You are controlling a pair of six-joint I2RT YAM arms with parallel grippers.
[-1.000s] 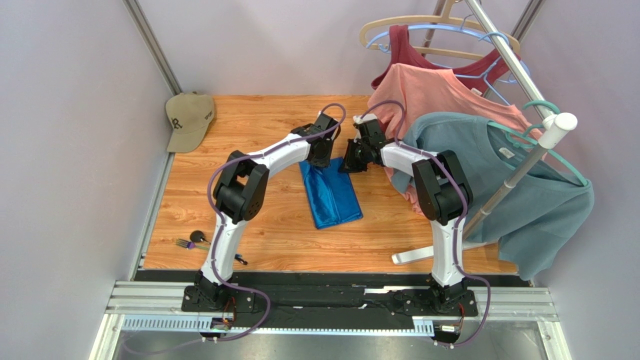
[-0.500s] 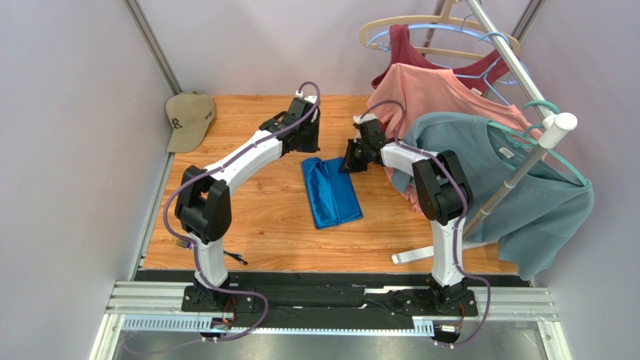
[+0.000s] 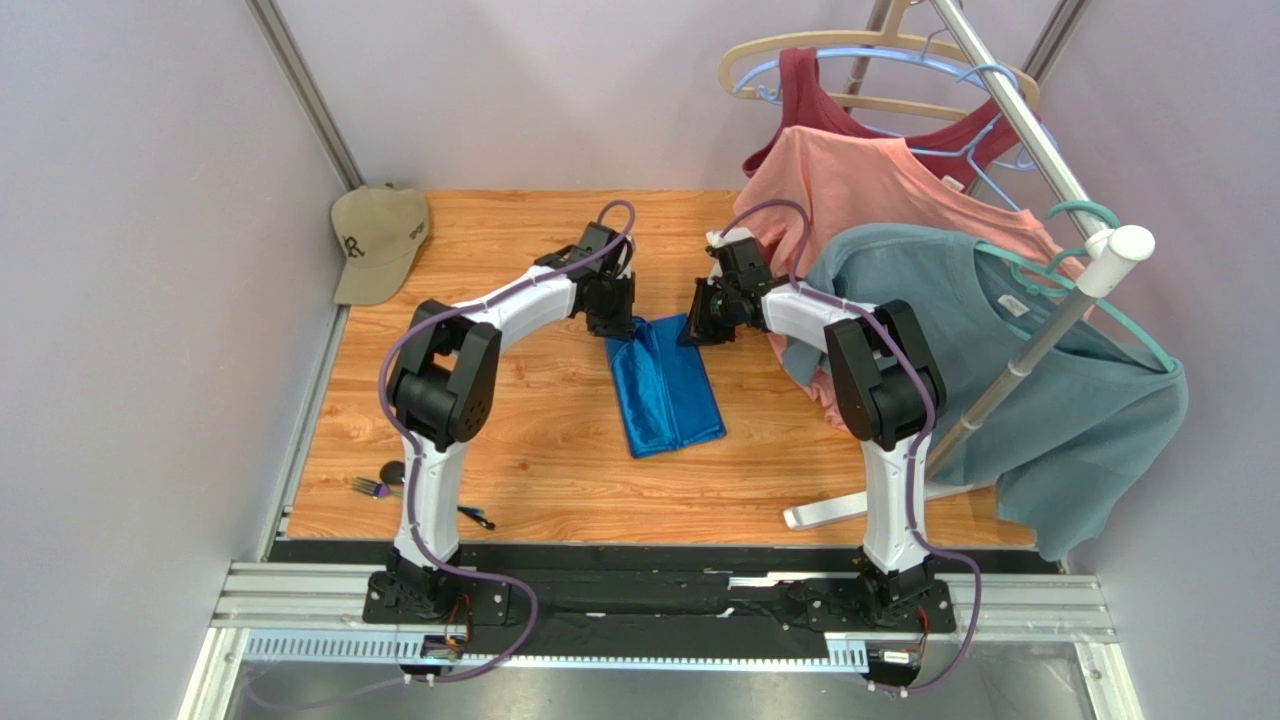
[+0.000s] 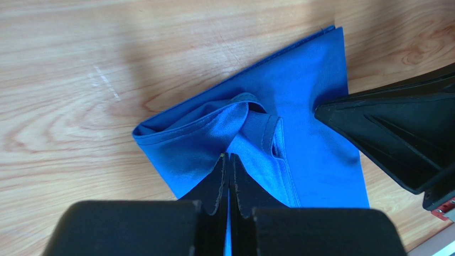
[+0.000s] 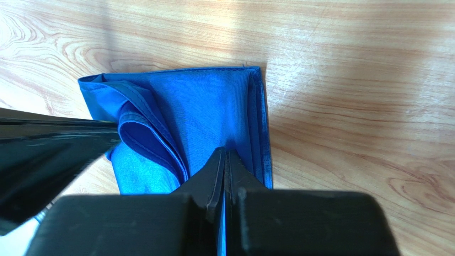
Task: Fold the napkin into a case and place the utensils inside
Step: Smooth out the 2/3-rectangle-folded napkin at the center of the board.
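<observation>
Atop the napkin [image 3: 664, 398], at its far end, left hand [image 4: 228, 157] and right hand [image 5: 223, 151] (both clamped on it)

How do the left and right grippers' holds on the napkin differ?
The left gripper pinches the napkin near its far left corner; the right gripper, near its far right corner. Cloth bunches at the left gripper but lies flat at the right gripper. Both are shut on it.
</observation>
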